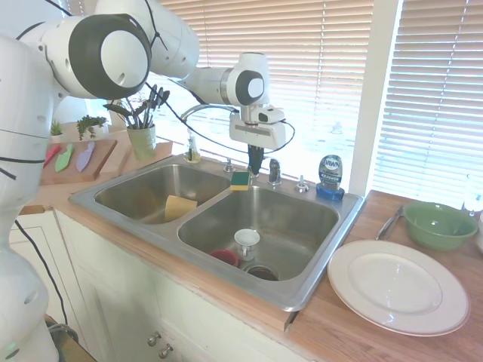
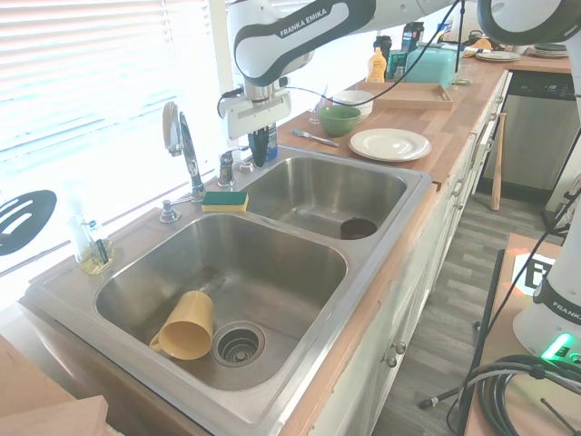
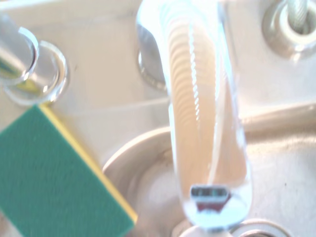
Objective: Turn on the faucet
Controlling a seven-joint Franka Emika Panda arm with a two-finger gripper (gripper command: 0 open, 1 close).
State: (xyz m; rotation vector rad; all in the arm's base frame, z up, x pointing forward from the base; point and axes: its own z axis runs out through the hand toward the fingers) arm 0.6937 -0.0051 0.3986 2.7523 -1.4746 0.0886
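Note:
The faucet's thin chrome gooseneck spout [image 1: 198, 110] [image 2: 188, 150] arches over the sink's back rim. Its short chrome lever handle [image 1: 274, 172] [image 2: 226, 168] stands apart from it behind the divider, and fills the middle of the wrist view [image 3: 207, 123]. My gripper [image 1: 256, 167] [image 2: 259, 154] points down just above and beside that lever, and its dark fingers look shut with nothing between them. I cannot tell if they touch the lever. No water shows at the spout.
A green-and-yellow sponge [image 1: 240, 179] [image 2: 225, 200] lies on the rim beside the gripper. A blue dish-soap bottle [image 1: 330, 177] and small chrome knob [image 1: 302, 183] stand nearby. A yellow cup [image 2: 186, 325] lies in one basin; a white plate [image 1: 398, 285] and green bowl [image 1: 438, 224] sit on the counter.

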